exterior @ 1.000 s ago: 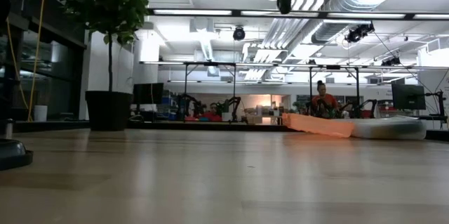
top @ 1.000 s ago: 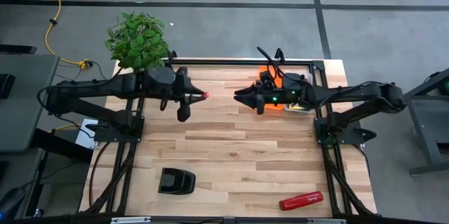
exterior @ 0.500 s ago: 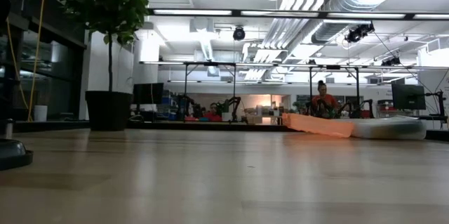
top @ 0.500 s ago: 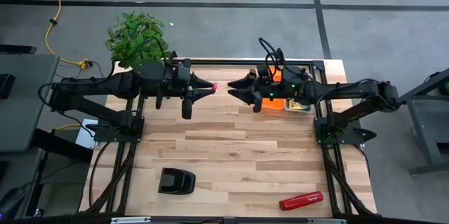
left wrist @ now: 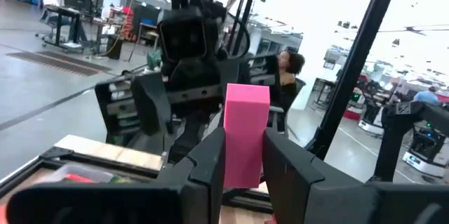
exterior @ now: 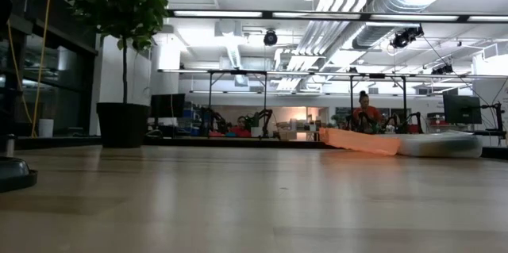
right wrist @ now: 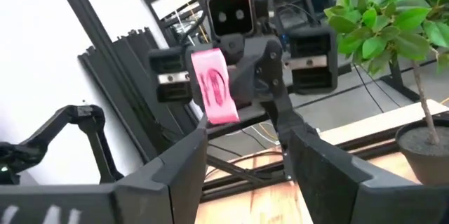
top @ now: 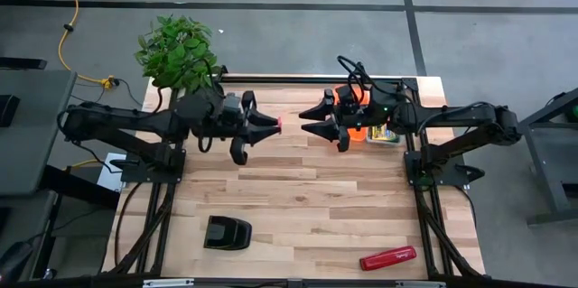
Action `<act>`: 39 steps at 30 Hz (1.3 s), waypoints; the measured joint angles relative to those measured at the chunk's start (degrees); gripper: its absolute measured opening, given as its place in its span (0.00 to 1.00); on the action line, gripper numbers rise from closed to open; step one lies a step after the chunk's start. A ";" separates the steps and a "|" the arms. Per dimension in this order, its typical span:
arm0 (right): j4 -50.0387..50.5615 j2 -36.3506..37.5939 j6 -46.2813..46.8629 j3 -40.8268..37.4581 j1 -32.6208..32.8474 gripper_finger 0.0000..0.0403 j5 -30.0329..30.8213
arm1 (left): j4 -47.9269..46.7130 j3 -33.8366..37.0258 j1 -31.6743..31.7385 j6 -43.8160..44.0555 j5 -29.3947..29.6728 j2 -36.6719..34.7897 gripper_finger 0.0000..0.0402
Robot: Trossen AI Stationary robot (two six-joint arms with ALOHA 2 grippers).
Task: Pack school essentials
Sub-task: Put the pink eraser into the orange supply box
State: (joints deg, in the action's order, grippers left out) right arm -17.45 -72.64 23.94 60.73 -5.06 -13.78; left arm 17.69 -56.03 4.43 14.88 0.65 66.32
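Holding pink eraser (left wrist: 245, 134), left hand (top: 271, 125)

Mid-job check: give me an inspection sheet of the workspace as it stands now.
Surface: wooden table, mostly bare.
Job's things: pink eraser pinched in the left gripper; orange case at the far right edge under the right arm, crayon box beside it.
Clutter: red stapler and black desk object at the near edge.
Grippers: left gripper shut on the eraser, held in the air; right gripper open, facing it across a gap.
Cables: yellow cable on the floor.
Surroundings: potted plant by the far left corner; people far behind.
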 joint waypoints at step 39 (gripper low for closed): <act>24.61 -8.00 39.23 -0.04 -0.52 0.48 9.03 | -30.24 -0.32 2.80 -18.55 9.02 11.38 0.19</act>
State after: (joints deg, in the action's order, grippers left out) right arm 7.15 -80.64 63.17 60.69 -5.58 -4.76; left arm -12.54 -56.36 7.22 -3.67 9.67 77.71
